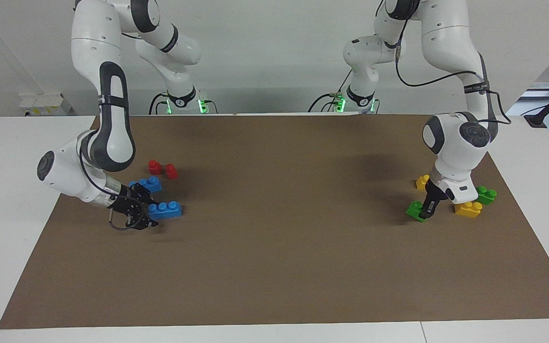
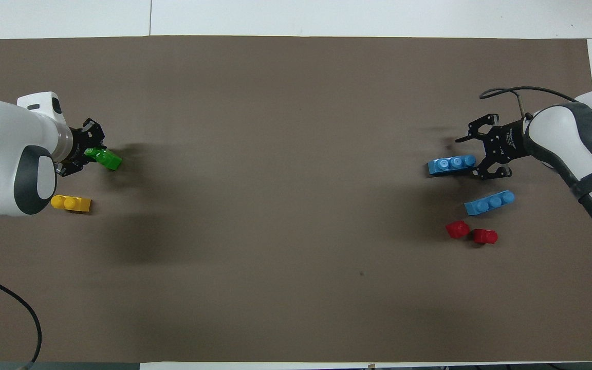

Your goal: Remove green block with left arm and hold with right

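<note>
A green block (image 1: 416,211) lies tilted on the brown mat at the left arm's end of the table. My left gripper (image 1: 429,208) reaches down onto it and its fingers are closed on the end of the block; it also shows in the overhead view (image 2: 105,158) at the gripper (image 2: 86,150). A second green block (image 1: 486,194) lies nearer to the robots, hidden under the arm in the overhead view. My right gripper (image 1: 142,220) is open and low over the mat at the right arm's end, beside a blue brick (image 1: 166,209), holding nothing; the overhead view (image 2: 468,156) shows the same.
Two yellow bricks (image 1: 468,209) (image 1: 422,182) lie close around the left gripper. A second blue brick (image 1: 147,184) and two red blocks (image 1: 154,166) (image 1: 171,171) lie nearer to the robots than the right gripper. The brown mat (image 1: 274,247) covers the table.
</note>
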Motion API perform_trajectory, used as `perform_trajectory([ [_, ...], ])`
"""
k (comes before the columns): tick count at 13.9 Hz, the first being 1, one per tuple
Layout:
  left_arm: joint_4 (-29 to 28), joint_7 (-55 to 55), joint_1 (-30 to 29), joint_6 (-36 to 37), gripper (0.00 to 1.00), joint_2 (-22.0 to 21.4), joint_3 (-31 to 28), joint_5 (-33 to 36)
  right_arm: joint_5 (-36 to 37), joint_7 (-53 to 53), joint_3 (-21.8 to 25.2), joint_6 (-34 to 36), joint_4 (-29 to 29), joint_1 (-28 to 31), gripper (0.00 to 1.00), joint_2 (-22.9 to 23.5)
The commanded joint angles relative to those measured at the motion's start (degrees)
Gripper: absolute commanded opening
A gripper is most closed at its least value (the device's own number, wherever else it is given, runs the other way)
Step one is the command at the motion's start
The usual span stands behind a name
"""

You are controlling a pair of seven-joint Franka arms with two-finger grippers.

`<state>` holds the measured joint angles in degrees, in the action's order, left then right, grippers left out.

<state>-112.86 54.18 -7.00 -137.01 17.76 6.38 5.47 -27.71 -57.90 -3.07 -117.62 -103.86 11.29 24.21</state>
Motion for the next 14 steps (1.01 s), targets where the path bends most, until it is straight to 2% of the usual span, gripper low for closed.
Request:
perform_trajectory([
  [1, 0.36, -0.74, -0.29, -0.98, 0.00, 0.61, 0.04, 1.12, -0.15, 1.30, 0.08, 3.96, 1.46, -0.04, 1.00, -3.63],
  [4, 0.45, -0.74, -0.12, -0.89, 0.00, 0.61, 0.04, 1.12, 1.07, 1.30, 0.17, 5.73, 1.73, -0.13, 1.00, -6.71],
  [5, 0.53, -0.74, 0.14, -0.89, 0.43, 0.61, 0.04, 1.12, 3.17, 1.56, 0.09, 6.43, 1.73, -0.13, 1.00, -8.02],
  [6, 0.53, -0.74, 0.32, -0.72, 0.99, 0.52, -0.05, 1.12, 5.98, 1.91, 0.00, 7.48, 2.08, -0.48, 1.00, -9.17],
  [9, 1.32, -3.02, -0.11, 0.42, 1.00, -0.09, 0.12, 1.12, 12.84, 5.93, -0.09, 12.13, 5.41, -1.27, 1.00, -11.46],
  [14, 5.36, -4.08, -0.29, 7.00, 1.00, -2.46, 0.21, 1.12, 20.14, 25.61, -0.71, 20.48, 9.20, -2.58, 1.00, -17.51],
])
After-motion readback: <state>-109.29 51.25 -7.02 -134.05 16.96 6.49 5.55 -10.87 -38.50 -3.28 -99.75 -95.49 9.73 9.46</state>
